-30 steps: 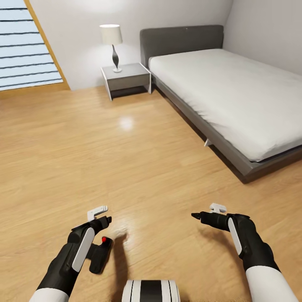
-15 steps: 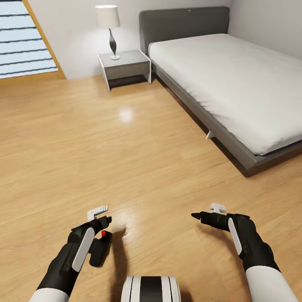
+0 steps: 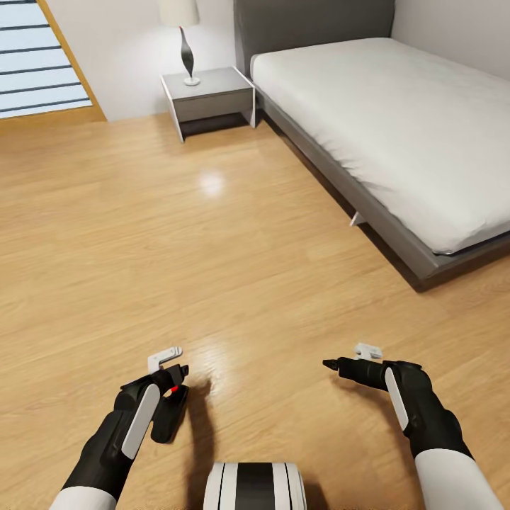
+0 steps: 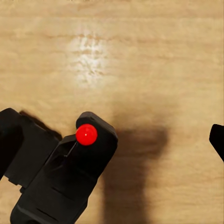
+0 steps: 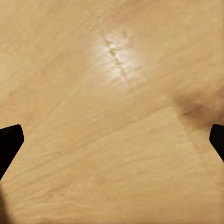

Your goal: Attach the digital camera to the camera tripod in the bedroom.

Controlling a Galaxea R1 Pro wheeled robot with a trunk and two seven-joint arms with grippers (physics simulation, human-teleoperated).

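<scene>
Wooden plank floor takes up most of the head view, with a bright glare spot on it out ahead. The bed with its white mattress runs along the right side, and a grey nightstand with a lamp sits next to the headboard, a slatted window off at the far left. The digital camera is lying on the floor right under the left gripper; up close it's a chunky black body with a red dot on top. That gripper's fingers are spread wide and aren't holding it. The right gripper is spread wide too, nothing between its fingertips, just bare floor below.
</scene>
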